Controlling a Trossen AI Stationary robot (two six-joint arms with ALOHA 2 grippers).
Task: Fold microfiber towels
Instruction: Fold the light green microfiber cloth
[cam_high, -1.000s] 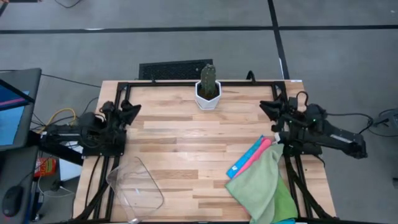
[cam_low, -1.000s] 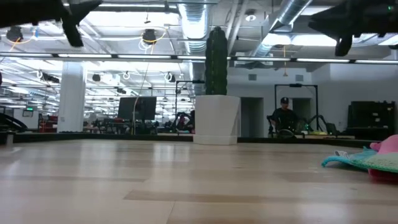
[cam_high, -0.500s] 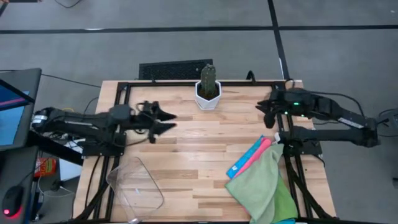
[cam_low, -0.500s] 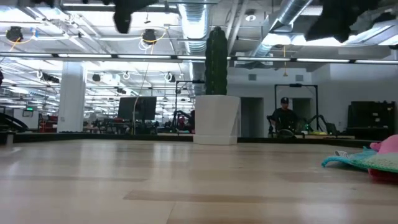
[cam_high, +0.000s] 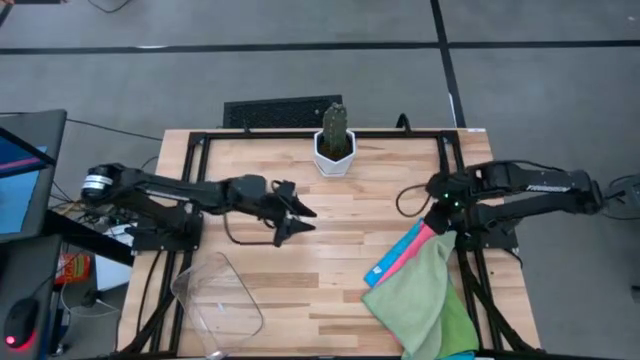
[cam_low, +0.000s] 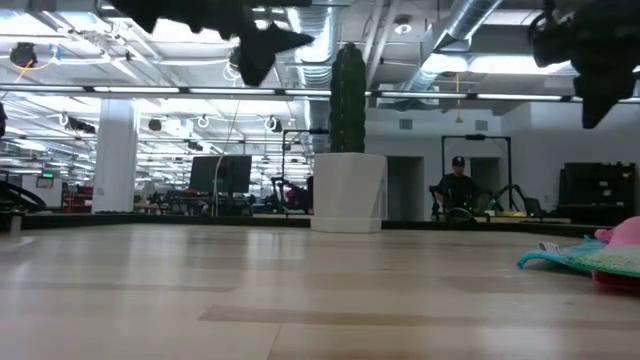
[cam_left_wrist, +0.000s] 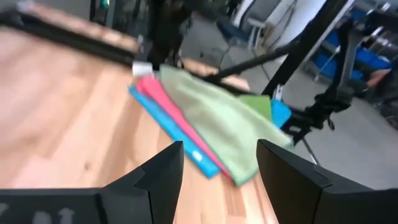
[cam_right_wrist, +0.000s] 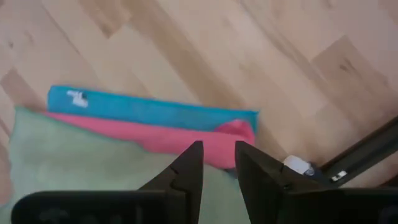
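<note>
Four microfiber towels lie stacked at the table's near right: a light green towel (cam_high: 420, 295) on top, a brighter green one showing under its right side, a hot pink towel (cam_high: 412, 248) under them and a sky blue towel (cam_high: 392, 258) lowest, their left edges peeking out. My left gripper (cam_high: 297, 214) hovers open above the table's middle, pointing toward the stack (cam_left_wrist: 211, 118). My right gripper (cam_high: 440, 207) points down over the stack's far corner, open by a narrow gap, with nothing between its fingers (cam_right_wrist: 219, 165). In the right wrist view, blue (cam_right_wrist: 149, 109), pink (cam_right_wrist: 143, 140) and green (cam_right_wrist: 81, 171) show below it.
A cactus in a white pot (cam_high: 335, 148) stands at the far middle. A clear plastic bin (cam_high: 220, 298) sits at the near left edge. Black frame rails (cam_high: 455, 170) run along the table's sides. Bare wood lies between the two grippers.
My left gripper has swung out from the table's left edge toward the middle, staying high above the wood. My right gripper has tipped from about level to pointing down and has come a little toward the near edge, over the stack's far corner. The towels have not moved.
</note>
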